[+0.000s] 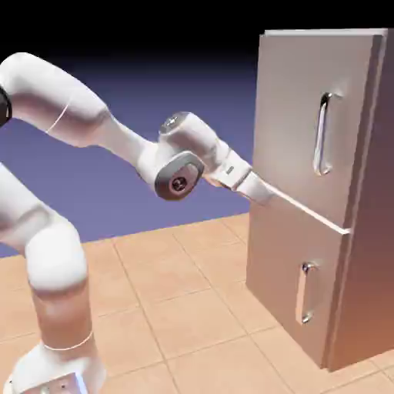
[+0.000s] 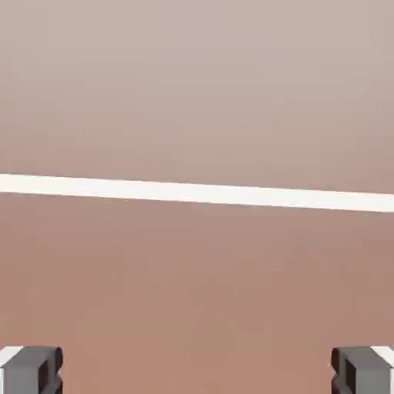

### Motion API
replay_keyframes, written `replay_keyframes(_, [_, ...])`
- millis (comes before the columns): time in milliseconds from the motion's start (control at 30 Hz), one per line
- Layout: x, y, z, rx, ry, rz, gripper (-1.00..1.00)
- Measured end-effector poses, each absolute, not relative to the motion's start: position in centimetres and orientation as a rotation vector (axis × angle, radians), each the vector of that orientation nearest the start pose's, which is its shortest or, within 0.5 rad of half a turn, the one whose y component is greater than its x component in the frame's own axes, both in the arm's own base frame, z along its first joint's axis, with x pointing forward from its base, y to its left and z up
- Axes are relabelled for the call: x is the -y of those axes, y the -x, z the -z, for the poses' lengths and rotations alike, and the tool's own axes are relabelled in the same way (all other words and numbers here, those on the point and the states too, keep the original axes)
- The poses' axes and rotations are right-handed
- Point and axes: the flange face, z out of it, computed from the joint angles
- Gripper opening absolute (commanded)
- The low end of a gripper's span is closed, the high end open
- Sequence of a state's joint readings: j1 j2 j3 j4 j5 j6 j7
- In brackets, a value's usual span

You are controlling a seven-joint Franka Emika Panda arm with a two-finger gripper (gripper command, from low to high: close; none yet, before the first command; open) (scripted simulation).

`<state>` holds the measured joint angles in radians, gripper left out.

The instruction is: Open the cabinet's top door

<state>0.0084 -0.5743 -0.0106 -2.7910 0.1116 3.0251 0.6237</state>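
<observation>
The cabinet [image 1: 368, 254] stands at the right of the exterior view, grey-beige and metallic. Its top door [image 1: 292, 115] carries a long vertical silver handle [image 1: 325, 135] and lies flush with the panel below. My gripper [image 1: 265, 192] is at the door's left edge, level with the pale seam [image 1: 308, 212] between the two panels and far left of the handle. In the hand view the seam [image 2: 197, 192] crosses flat metal close ahead. The gripper [image 2: 197, 373] is open, its fingertips [image 2: 31, 371] wide apart with nothing between them.
The smaller lower door [image 1: 285, 269] has a short silver handle [image 1: 306, 292]. The tiled floor [image 1: 177, 308] stretches in front of the cabinet, and my arm's base [image 1: 58, 362] rises at the lower left.
</observation>
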Motion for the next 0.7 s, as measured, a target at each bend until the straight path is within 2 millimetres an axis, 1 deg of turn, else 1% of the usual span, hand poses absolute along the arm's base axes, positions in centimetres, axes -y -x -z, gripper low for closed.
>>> replay_keyframes(367, [6.2,-39.3,-49.6,-0.907,2.375,1.086,0.00])
replay_keyframes(700, [10.0,-38.6,-51.4,-0.839,2.257,1.166,0.00])
